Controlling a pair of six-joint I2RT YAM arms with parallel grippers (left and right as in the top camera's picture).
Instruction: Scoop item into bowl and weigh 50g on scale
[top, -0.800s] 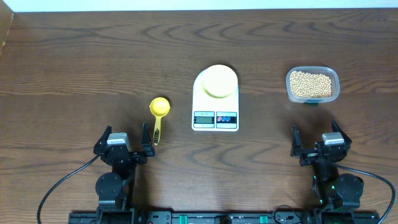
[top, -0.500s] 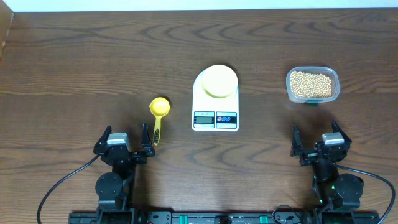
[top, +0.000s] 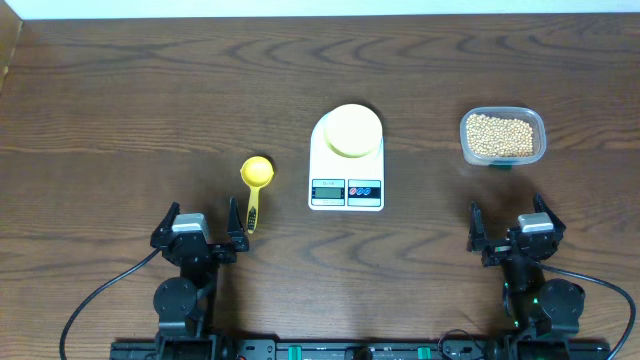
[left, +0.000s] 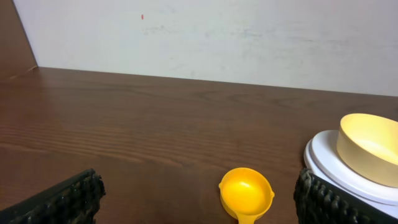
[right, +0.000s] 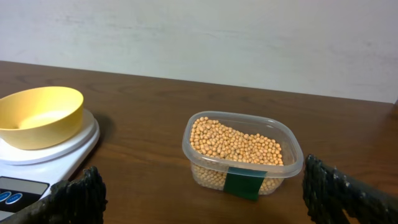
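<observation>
We look down on a dark wood-grain table, with a plain pale wall behind it. The display of the scale is too small to read, and both wrist views cut the scale off at the frame edge. The handle of the scoop runs out of the left wrist view.

The scale is white, flat and rounded, and sits mid-table with the smooth pale-yellow bowl on its platform. The beans, small, round and tan, fill a clear plastic tub with a green label, off to the right. The glossy yellow scoop lies left of the scale.

The left gripper and right gripper sit near the front edge. Their ribbed black fingers are spread wide and hold nothing.
</observation>
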